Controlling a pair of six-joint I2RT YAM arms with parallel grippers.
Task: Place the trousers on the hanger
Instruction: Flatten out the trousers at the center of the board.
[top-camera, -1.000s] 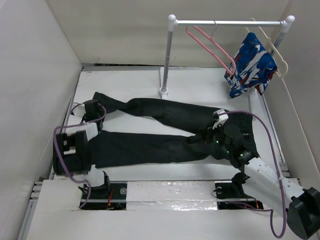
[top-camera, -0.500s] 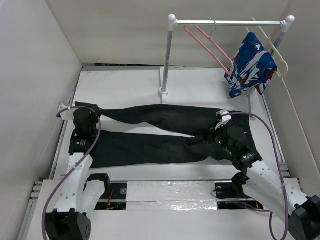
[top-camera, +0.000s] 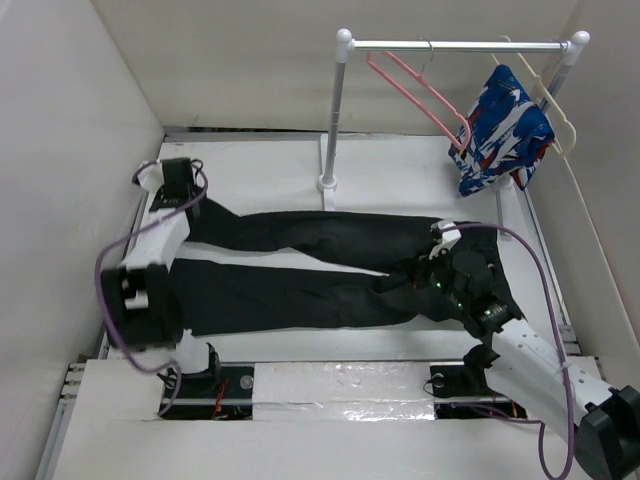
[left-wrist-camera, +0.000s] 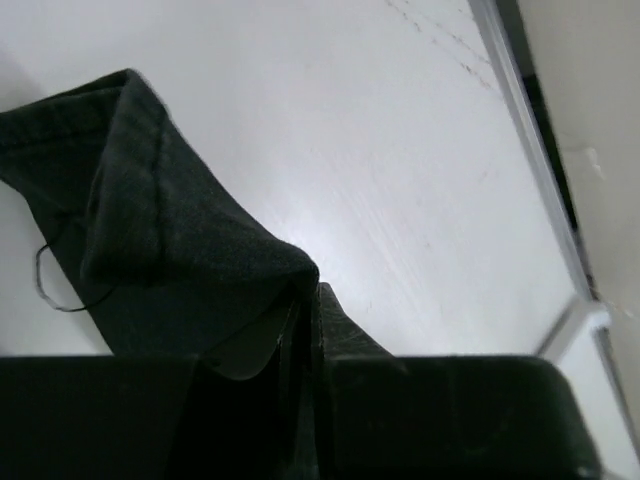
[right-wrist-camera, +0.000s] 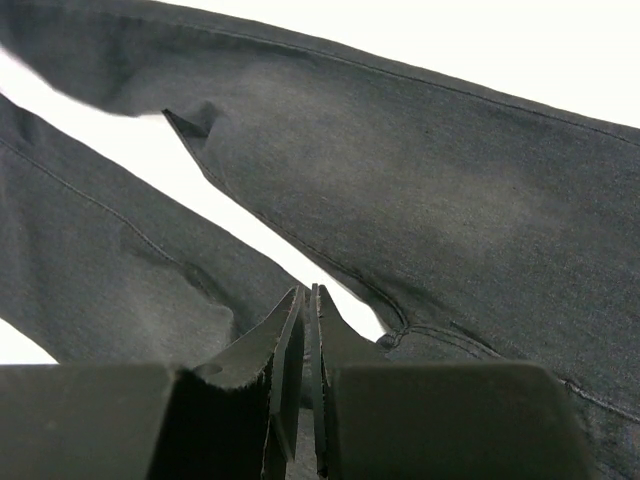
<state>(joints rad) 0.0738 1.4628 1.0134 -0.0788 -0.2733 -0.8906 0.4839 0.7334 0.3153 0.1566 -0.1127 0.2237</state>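
The black trousers (top-camera: 300, 295) lie flat across the table, waist at the right and both legs running left. My left gripper (top-camera: 172, 182) is at the far left and shut on the cuff of the far leg; in the left wrist view the cuff (left-wrist-camera: 150, 230) folds over my shut left gripper (left-wrist-camera: 310, 300). My right gripper (top-camera: 420, 272) hovers above the crotch, shut and empty; the right wrist view shows the legs (right-wrist-camera: 450, 180) splitting just ahead of its tips (right-wrist-camera: 308, 295). The pink hanger (top-camera: 420, 95) hangs empty on the rail.
A white rail (top-camera: 450, 45) on two posts stands at the back right, its left post base (top-camera: 327, 183) just behind the far leg. A blue-white-red garment (top-camera: 505, 130) hangs on a cream hanger (top-camera: 555, 100). White walls enclose the table; a metal edge strip (left-wrist-camera: 540, 190) runs close to the left gripper.
My left gripper has risen at the far left with the cuff. The right gripper has stayed above the crotch.
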